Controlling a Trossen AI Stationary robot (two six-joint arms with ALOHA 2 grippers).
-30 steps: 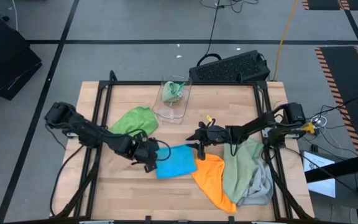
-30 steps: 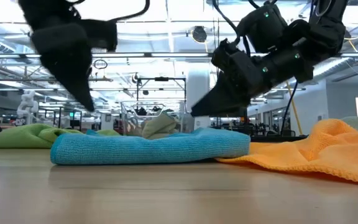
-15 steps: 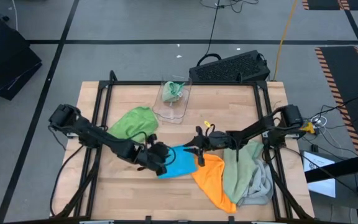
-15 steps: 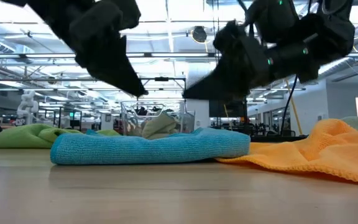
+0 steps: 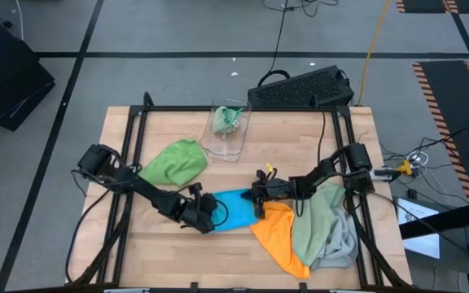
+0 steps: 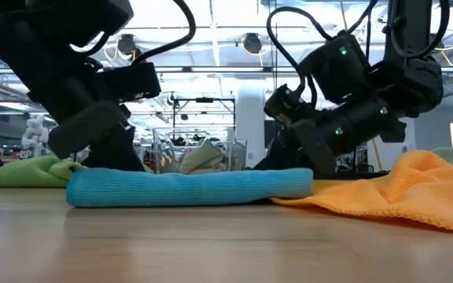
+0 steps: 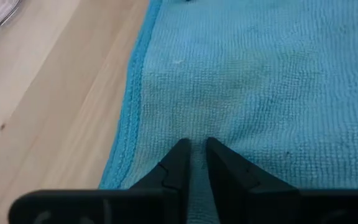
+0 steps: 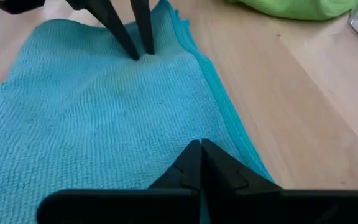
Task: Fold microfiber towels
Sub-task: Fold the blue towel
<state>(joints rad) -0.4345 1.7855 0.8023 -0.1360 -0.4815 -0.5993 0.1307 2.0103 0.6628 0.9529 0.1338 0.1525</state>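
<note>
Blue towel [image 5: 233, 207] lay folded flat just below table [image 5: 300, 130] centre, approx 6 o'clock of the middle. Left gripper [image 5: 210, 216] sat on its 9 o'clock edge, tips down on the cloth; its wrist view showed the fingers [image 7: 180, 163] nearly together w/ a thin pinch of blue pile between them, so gripping the towel's top layer. Right gripper [image 5: 256, 199] was at the towel's 3 o'clock edge, fingers [image 8: 194, 163] pressed fully together at the hem; whether any fabric was caught there I couldn't tell. Orange towel [image 5: 279, 236] lay crumpled at 4 o'clock of the blue one, touching it. Sage green towel [image 5: 316, 224] & light grey towel [image 5: 344, 244] were heaped further toward 3–4 o'clock, overlapping. Bright green towel [image 5: 173, 160] sat at approx 10 o'clock of the blue one, apart from it. Clear bin [image 5: 226, 130] stood at 12 o'clock w/ a greenish cloth inside.
</note>
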